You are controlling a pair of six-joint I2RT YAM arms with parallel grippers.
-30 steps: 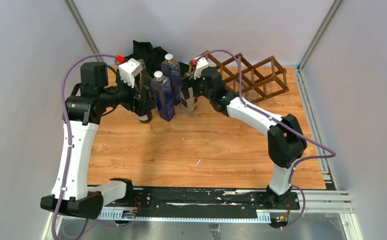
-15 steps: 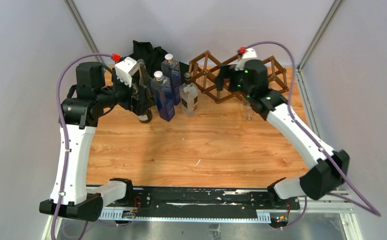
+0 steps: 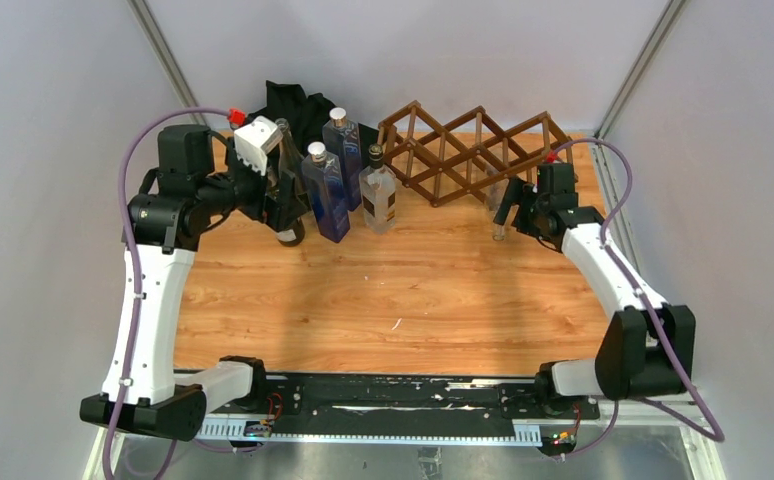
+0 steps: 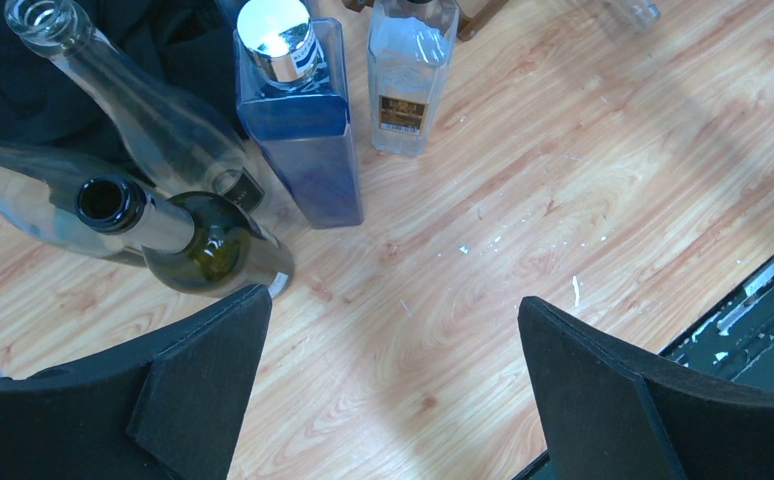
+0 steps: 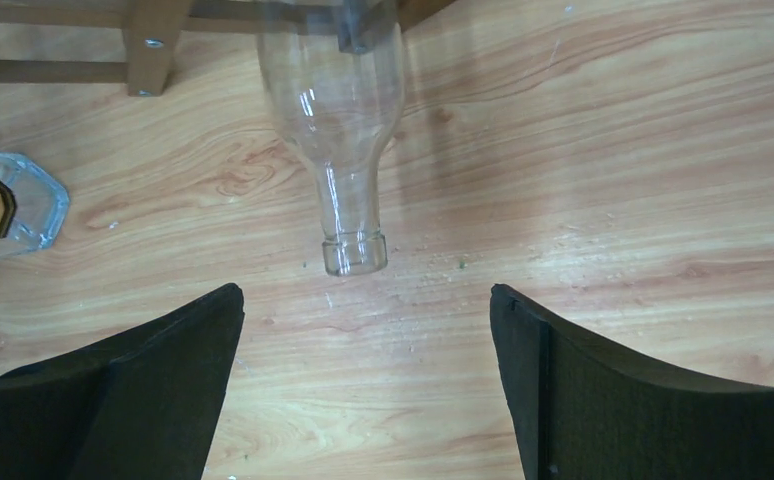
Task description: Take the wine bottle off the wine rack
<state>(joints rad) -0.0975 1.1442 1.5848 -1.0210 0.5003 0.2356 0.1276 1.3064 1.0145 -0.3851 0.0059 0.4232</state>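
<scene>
The wine bottle (image 5: 344, 120) runs past the right wrist view's top edge.

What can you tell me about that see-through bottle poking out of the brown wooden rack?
The wine bottle is clear, colourless glass and looks empty, with no cap on its ringed mouth. It lies tilted, body inside the wine rack, slim neck pointing out over the wooden table. Rack sticks cross its body. Nothing grips it; whether its mouth touches the table is unclear.
</scene>
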